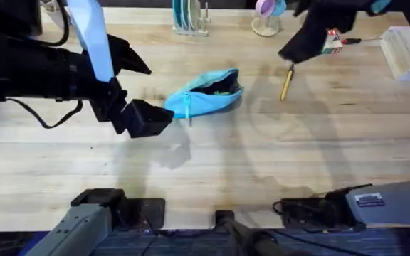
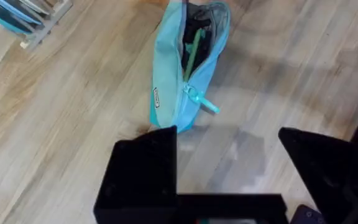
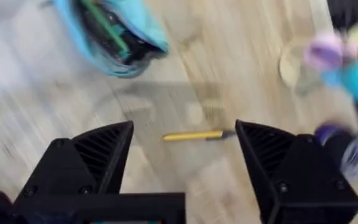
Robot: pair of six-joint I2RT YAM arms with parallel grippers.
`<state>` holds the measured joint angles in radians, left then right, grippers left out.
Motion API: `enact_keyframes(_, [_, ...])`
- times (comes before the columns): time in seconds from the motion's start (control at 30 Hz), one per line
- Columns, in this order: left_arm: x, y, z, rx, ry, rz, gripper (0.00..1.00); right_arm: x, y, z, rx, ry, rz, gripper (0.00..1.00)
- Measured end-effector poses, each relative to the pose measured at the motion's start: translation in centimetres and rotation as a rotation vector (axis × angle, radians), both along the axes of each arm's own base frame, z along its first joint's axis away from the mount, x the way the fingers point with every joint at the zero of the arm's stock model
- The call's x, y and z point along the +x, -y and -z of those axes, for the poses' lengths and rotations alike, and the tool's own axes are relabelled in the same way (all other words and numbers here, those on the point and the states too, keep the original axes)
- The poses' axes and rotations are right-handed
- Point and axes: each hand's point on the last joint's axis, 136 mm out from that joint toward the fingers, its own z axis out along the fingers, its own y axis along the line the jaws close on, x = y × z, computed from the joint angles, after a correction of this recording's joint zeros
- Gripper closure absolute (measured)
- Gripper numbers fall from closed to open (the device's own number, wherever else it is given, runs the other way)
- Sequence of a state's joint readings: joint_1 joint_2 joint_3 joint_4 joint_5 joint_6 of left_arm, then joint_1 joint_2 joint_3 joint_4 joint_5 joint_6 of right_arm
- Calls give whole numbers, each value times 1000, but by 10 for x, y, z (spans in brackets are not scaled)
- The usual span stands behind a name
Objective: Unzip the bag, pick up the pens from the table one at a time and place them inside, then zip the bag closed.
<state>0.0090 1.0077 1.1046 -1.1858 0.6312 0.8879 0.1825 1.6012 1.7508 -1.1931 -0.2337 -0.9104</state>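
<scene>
Bag found mid-table, unzipped, mouth gaping toward yellow pen lying nearby, apart from it. Left gripper parked just beside bag's closed end, fingers spread, nothing held; likely positioned to steady pouch. Right gripper moving above pen, jaws wide, pen framed between them. Bag: soft light-blue fabric, teal zipper pull, dark and green items seen inside.

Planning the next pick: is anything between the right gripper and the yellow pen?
Nothing visible. The right gripper is open above the yellow pen, which lies alone on bare table, apart from the unzipped bag.
</scene>
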Motion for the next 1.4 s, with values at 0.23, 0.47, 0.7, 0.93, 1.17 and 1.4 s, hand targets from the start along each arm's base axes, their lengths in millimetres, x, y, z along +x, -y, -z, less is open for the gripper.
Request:
enact_keyframes(0.23, [0, 0, 0, 0, 0, 0, 8, 11, 51, 0, 134, -107, 418, 5])
enact_keyframes(0.47, [0, 0, 0, 0, 0, 0, 8, 5, 61, 3, 198, -191, 586, 5])
enact_keyframes(0.7, [0, 0, 0, 0, 0, 0, 8, 5, 59, 2, 242, -225, 671, 5])
enact_keyframes(0.93, [0, 0, 0, 0, 0, 0, 7, 5, 58, 2, 255, -235, 687, 5])
enact_keyframes(1.17, [0, 0, 0, 0, 0, 0, 7, 0, 58, 4, 249, -256, 693, 5])
enact_keyframes(1.4, [0, 0, 0, 0, 0, 0, 7, 4, 58, 3, 261, -248, 708, 6])
